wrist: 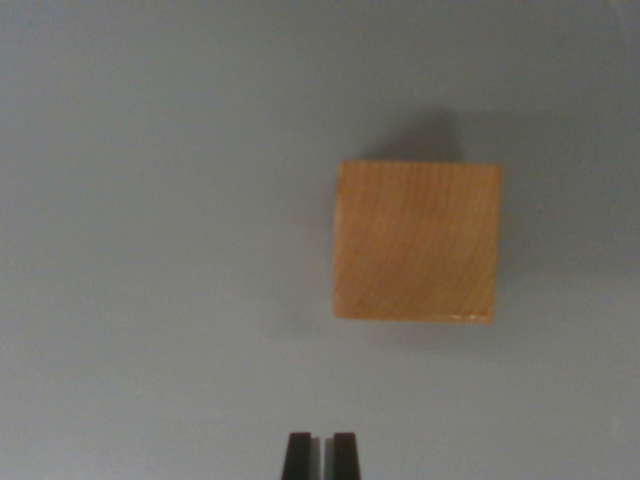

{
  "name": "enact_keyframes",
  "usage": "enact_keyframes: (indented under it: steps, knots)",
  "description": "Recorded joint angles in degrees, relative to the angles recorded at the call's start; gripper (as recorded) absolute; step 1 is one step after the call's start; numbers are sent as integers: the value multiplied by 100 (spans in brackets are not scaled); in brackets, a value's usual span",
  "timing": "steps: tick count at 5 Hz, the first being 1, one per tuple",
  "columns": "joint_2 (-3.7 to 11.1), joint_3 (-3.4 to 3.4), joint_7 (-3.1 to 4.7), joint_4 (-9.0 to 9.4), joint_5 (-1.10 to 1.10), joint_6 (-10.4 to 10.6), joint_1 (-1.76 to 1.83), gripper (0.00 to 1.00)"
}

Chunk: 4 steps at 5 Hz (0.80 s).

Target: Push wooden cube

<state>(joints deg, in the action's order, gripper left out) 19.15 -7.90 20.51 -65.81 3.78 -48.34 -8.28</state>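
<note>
The wooden cube (417, 241) sits alone on the gray worktop (150, 200). It lies ahead of the hand (321, 452) and a bit toward the wrist view's right, not touching. The hand's fingers are almost pressed together, holding nothing.

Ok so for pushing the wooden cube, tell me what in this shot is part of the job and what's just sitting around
Part of the job:
- wooden cube, on the grey surface, toward the wrist view's right
- gripper, at the bottom edge, fingertips nearly together, apart from the cube

Just there:
- grey surface, bare around the cube; nothing else shows in this view
</note>
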Motion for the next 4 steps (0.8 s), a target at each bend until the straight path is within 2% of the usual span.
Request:
enact_keyframes:
  steps: [1, 2, 3, 4]
  knots:
    - [94, -33, 94, 107, 29, 186, -41, 0]
    - [94, -33, 94, 107, 29, 186, -41, 0]
    - [173, -60, 172, 197, 53, 341, -75, 0]
    - [173, -60, 172, 197, 53, 341, -75, 0]
